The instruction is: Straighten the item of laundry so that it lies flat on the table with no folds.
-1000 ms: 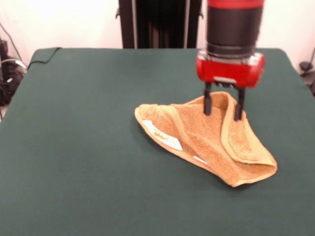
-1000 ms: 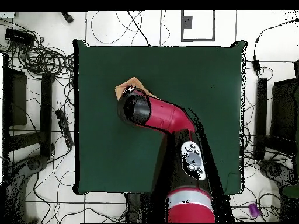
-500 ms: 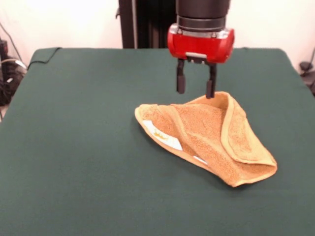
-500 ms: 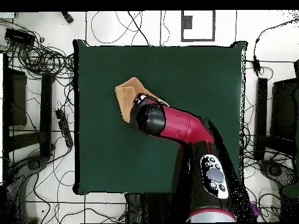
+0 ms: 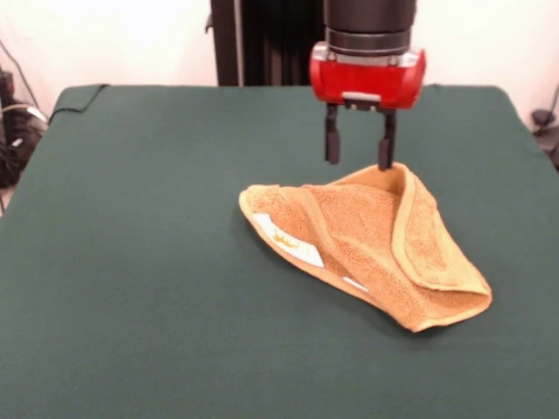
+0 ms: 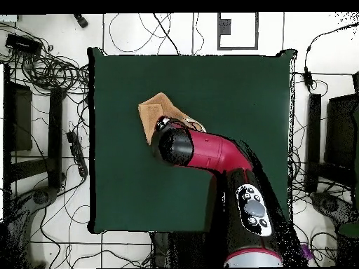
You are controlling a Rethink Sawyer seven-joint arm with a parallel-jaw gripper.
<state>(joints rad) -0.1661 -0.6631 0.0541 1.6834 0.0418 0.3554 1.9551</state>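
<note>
The item of laundry, an orange-tan terry towel, lies folded over itself in a rough triangle on the green table; a white label shows along its left lower edge. My gripper hangs open high above the table, near the towel's far raised edge, with nothing between its fingers. From overhead the arm covers the lower part of the towel, and its left and upper parts show; the gripper is hidden there under the arm's wrist.
A thin black cable lies over the table's far left corner. Cables and black equipment lie on the floor around the table.
The gripper rose a little and swung left, then drifted a little back to the right. The towel has kept its shape.
</note>
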